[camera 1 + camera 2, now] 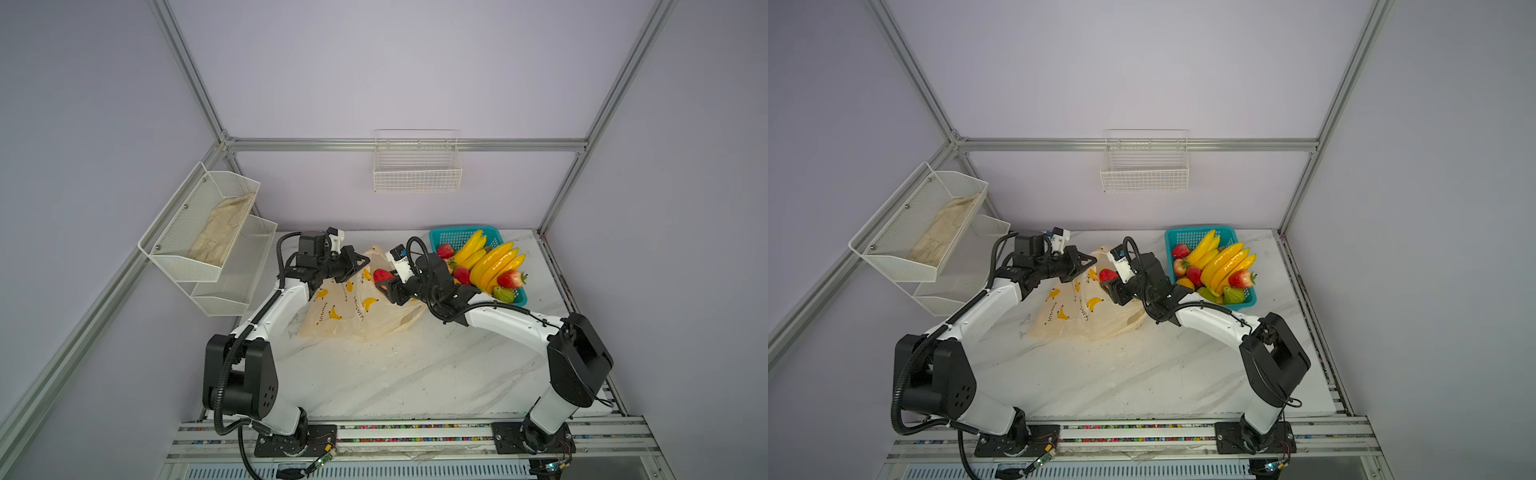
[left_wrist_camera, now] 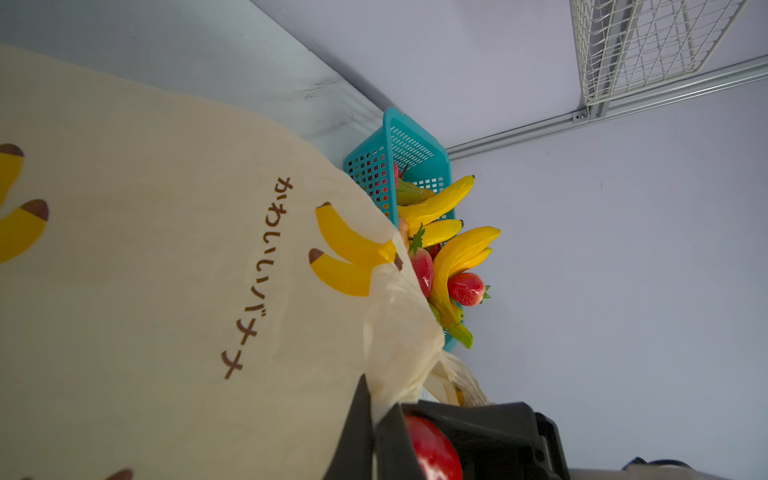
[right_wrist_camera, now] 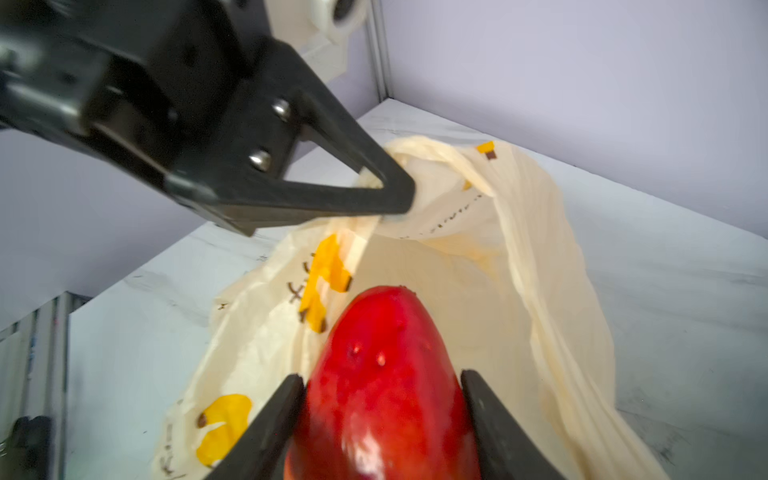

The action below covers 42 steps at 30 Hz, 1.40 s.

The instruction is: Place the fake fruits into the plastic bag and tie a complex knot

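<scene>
white marble-look tabletop (image 1: 415, 374). thin cream-yellow banana-print plastic bag (image 1: 353, 316) sits mid-back on it, mouth held up. teal perforated plastic basket (image 1: 440, 237) just to its right, heaped with fake fruits (image 1: 494, 266). left gripper (image 1: 366, 261) is pinched tight on the bag's rim, maybe a handle, it's blurry. right gripper (image 3: 382, 378) clamps a glossy red plastic strawberry (image 1: 382, 275) at the bag's open mouth.

Plastic bag (image 2: 124, 291): dark brown Japanese lettering (image 2: 262, 274) in one line on its side wall. In the left wrist view it reads かわいいバナナ, just beside a printed banana pair (image 2: 349, 253). The same lettering is too small in both top views, and too blurred in the right wrist view, to read.
</scene>
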Tool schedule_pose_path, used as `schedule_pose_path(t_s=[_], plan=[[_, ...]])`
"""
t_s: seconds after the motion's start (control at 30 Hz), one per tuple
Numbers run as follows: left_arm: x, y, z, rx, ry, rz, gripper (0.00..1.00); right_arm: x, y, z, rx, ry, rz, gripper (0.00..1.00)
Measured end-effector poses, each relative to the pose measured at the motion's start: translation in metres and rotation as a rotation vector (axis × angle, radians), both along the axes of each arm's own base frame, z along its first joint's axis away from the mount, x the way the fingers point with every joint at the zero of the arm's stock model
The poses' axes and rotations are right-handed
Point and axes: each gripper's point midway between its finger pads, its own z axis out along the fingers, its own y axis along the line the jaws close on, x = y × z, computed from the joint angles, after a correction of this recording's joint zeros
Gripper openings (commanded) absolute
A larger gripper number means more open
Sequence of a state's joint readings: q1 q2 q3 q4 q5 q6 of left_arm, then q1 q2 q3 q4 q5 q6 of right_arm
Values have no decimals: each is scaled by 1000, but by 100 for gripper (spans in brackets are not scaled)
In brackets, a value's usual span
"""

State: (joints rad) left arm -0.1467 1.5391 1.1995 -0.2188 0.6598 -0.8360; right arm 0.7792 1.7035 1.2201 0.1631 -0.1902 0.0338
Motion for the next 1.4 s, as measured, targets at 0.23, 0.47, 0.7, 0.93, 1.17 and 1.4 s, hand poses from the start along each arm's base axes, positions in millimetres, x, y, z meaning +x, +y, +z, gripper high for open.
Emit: schedule_pose_path(t_s=[0.23,0.47,0.7,0.93,1.17,1.4], plan=[[-4,-9,0,13,-23,-45,0,35,-15,-34,-30,86,-140,28],[-11,-26,-9,-4,1,-117,0,40,-14,-97,-74,218,-178,33],[-10,-32,-21,-24,43,-136,0,46,4,-128,41,364,-215,42],[-8,-34,-16,-44,33,-133,0,50,29,-127,189,443,-173,58],[-7,-34,-15,-52,35,-128,0,37,50,-88,322,431,-11,72],[-1,-24,-12,-66,31,-106,0,20,33,-51,370,398,49,71]])
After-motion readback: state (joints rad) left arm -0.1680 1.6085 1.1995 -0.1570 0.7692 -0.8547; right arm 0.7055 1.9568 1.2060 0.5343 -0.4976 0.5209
